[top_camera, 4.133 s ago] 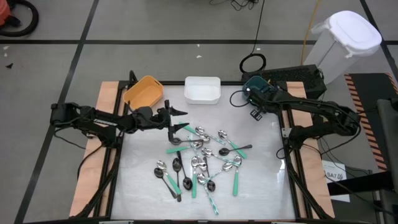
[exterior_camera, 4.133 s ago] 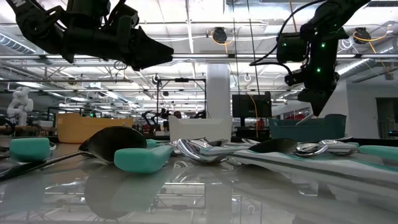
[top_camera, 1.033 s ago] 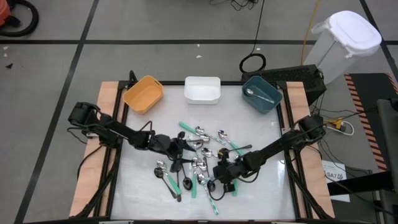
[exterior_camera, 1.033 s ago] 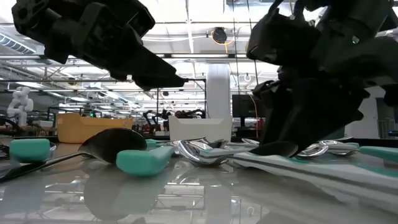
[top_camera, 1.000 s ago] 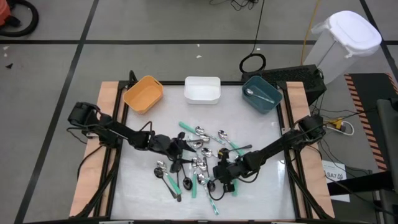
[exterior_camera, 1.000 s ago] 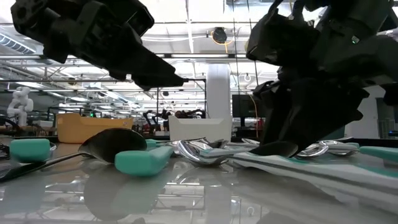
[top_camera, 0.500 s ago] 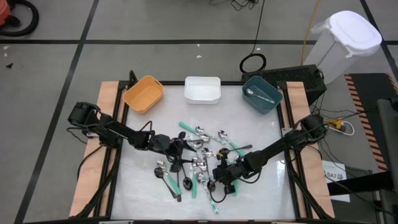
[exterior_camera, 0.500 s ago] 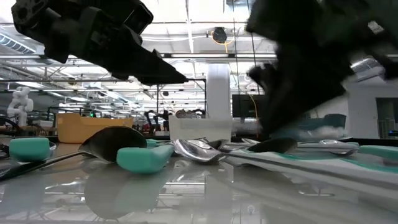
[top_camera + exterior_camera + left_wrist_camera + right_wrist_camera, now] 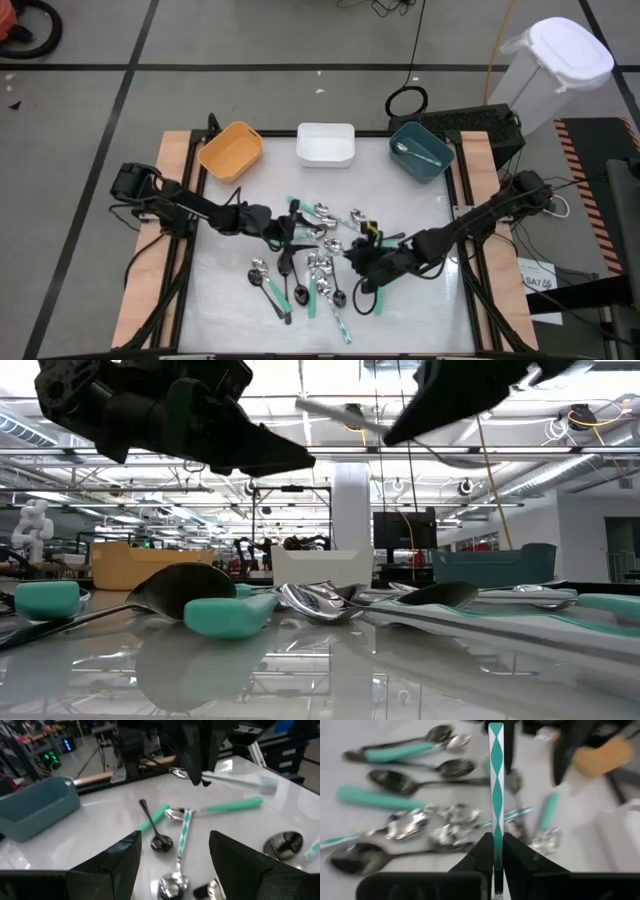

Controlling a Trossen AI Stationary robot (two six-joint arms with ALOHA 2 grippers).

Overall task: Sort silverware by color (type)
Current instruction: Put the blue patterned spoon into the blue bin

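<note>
The right gripper (image 9: pixel 494 865) is pinched tight on one spoon (image 9: pixel 496 780), its handle checked in green and white; the bowl end is cut off at the picture's edge in the right wrist view. From above, that gripper (image 9: pixel 362 262) hangs over the 4 o'clock side of the pile of spoons (image 9: pixel 320 262) at the table's (image 9: pixel 425 320) middle, and the held spoon is hard to make out there against the dark arm. The left gripper (image 9: pixel 292 232) sits at the pile's 10 o'clock edge, its fingers (image 9: pixel 115 865) spread wide with nothing between them. In the low view both arms are only dark shapes overhead. The pile is tangled, so overlapping handles hide one another. An orange bin (image 9: pixel 231 150), white bin (image 9: pixel 325 144) and teal bin (image 9: pixel 421 151) line the 12 o'clock edge; the teal one holds a silver spoon (image 9: pixel 412 152).
</note>
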